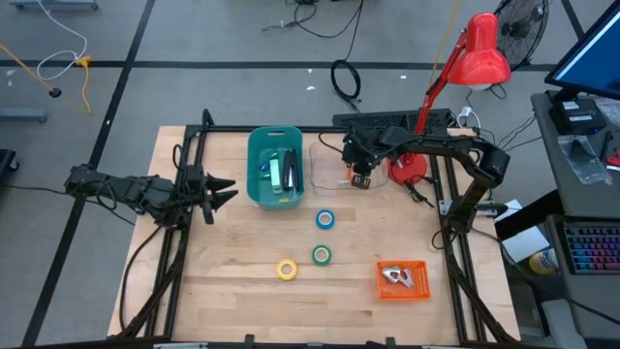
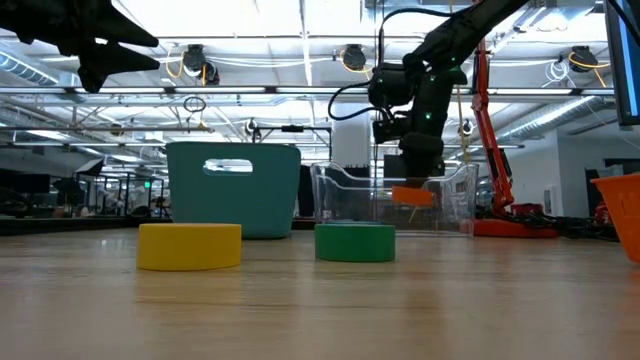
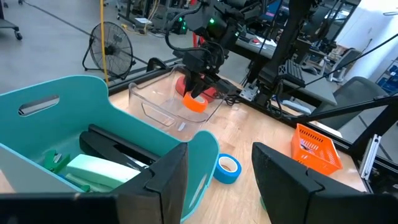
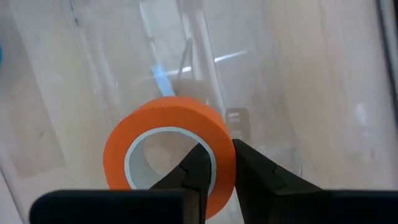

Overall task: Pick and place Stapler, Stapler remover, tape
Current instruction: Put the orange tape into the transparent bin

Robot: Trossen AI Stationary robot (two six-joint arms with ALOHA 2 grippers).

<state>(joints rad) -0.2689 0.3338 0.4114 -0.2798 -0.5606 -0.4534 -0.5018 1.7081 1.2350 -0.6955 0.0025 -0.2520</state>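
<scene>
My right gripper [image 1: 360, 177] is over the clear plastic bin [image 1: 327, 173] and is shut on the orange tape roll [image 4: 168, 149]. The roll also shows in the low view as the orange tape roll [image 2: 412, 195] and in the left wrist view as the orange tape roll [image 3: 195, 102]. The blue tape roll [image 1: 325, 220], green tape roll [image 1: 321, 255] and yellow tape roll [image 1: 287, 269] lie flat on the table. My left gripper [image 1: 221, 190] waits open, to the left of the teal bin [image 1: 254, 165], touching nothing. That bin holds dark and green items [image 3: 93, 162]. My right gripper pinches the orange roll's wall [image 4: 222, 155] with one finger [image 4: 198, 168] inside the ring and the other finger [image 4: 258, 177] outside. It comes from above, pointing down. The roll hangs below the fingers, lifted clear, inside the clear bin's walls [image 2: 345, 195].
An orange basket [image 1: 419, 283] with small metal claw pieces [image 1: 394, 277] sits near the table's right front. A red desk lamp [image 1: 480, 53] stands behind the right arm. Bare wood lies in front of the tape rolls and on the table's left front.
</scene>
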